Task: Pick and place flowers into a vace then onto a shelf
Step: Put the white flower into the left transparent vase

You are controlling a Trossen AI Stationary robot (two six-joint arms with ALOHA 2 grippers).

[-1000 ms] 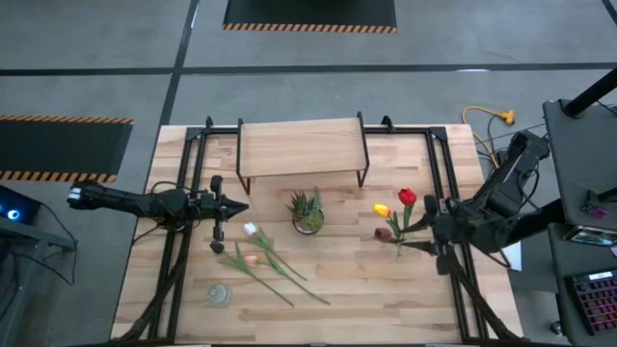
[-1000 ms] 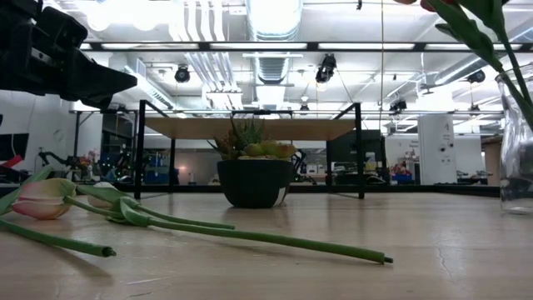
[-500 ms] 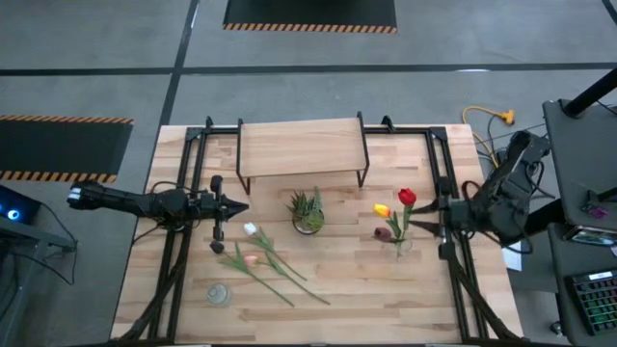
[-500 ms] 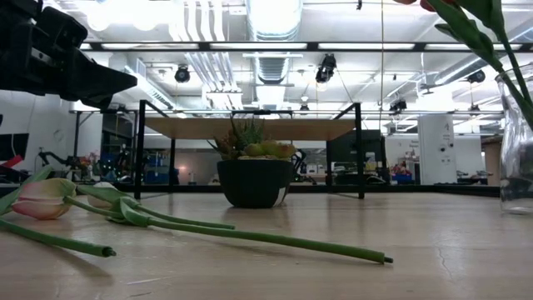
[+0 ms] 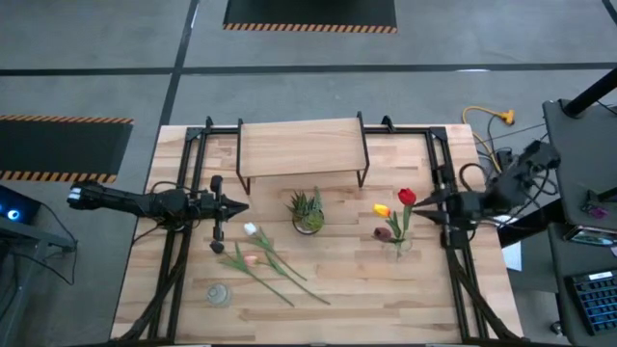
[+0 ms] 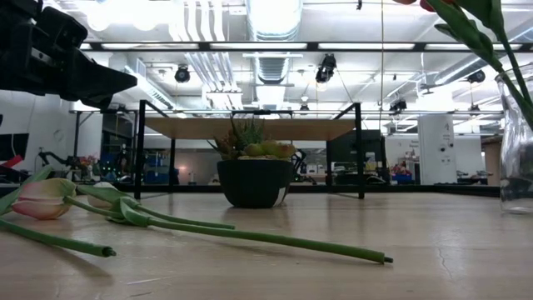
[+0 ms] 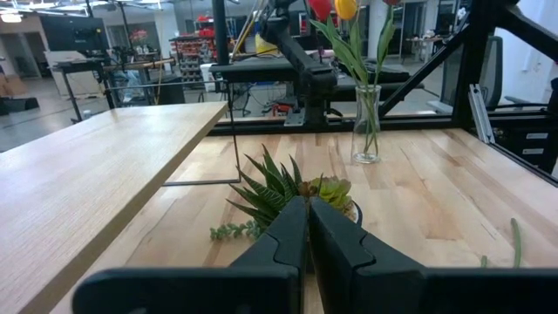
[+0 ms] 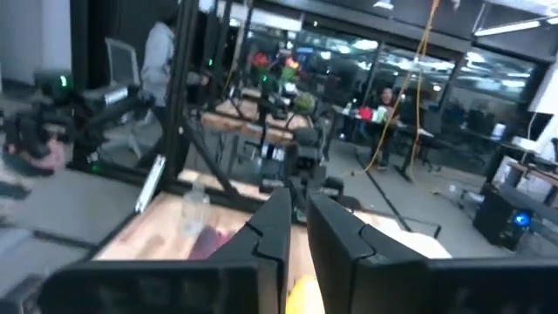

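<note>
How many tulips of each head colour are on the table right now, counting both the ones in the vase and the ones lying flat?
Red: 1, in the vase
Yellow: 1, in the vase
Dark maroon: 1, in the vase
White: 1, lying flat
Pink: 1, lying flat
Colour not clear: 1, lying flat
Total: 6

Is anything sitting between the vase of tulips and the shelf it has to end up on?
Nothing visible does. In the high view the vase stands on the table right of the potted plant, and bare tabletop runs from it to the shelf. The right gripper is beside the tulips.
</note>
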